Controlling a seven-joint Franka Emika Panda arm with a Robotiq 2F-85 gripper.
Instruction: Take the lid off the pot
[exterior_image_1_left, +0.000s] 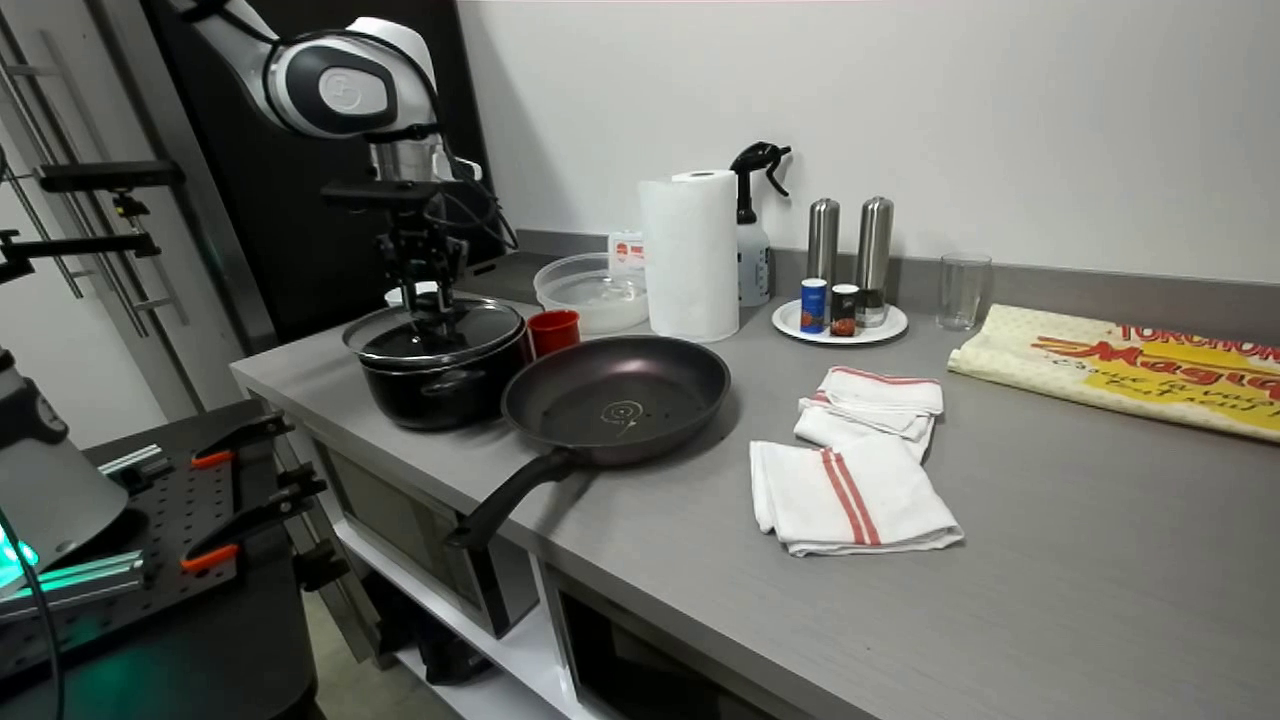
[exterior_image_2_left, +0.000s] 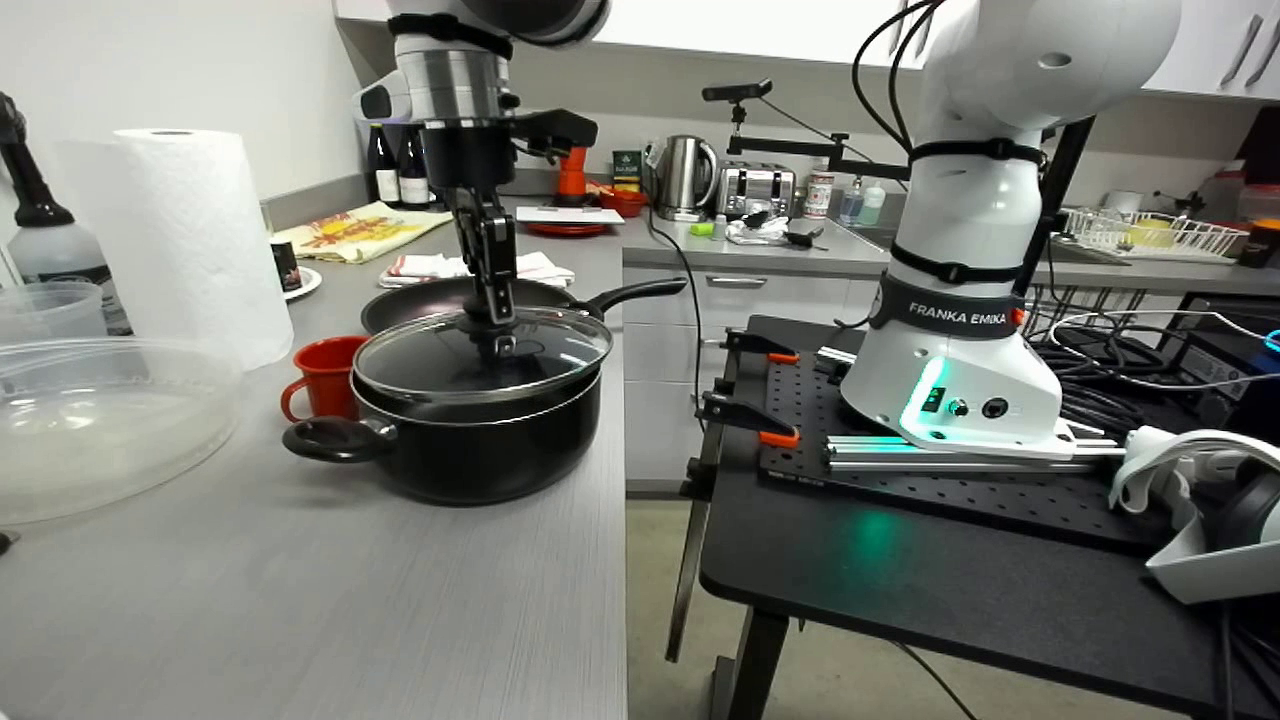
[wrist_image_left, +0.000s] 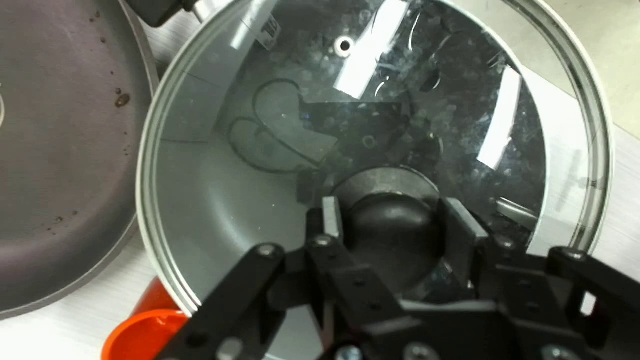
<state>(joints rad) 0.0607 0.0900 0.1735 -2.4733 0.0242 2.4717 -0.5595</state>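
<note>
The round, see-through glass lid with its thin metal rim (wrist_image_left: 360, 150) sits directly below your black two-finger gripper (wrist_image_left: 396, 217), its edge looking raised and overhanging on one side. Whether any part of it touches the squat, round black pot (exterior_image_2_left: 490, 450) underneath, you cannot tell. Pull sideways too soon and that edge could catch and drag the pot. The lid's domed black knob (wrist_image_left: 395, 235) is smooth-looking and curved, so a jerk or an off-centre pinch could let the glass tip and drop. Farther out, to the gripper's left in the wrist view, the wide, shallow black frying pan (exterior_image_1_left: 615, 400) and the red handled mug (exterior_image_2_left: 330, 375) lie close; a low swing that way could knock either. Your gripper's fingers stand partway apart, a pad (wrist_image_left: 332, 218) against each side of the knob, so it appears to hold the lid.
</note>
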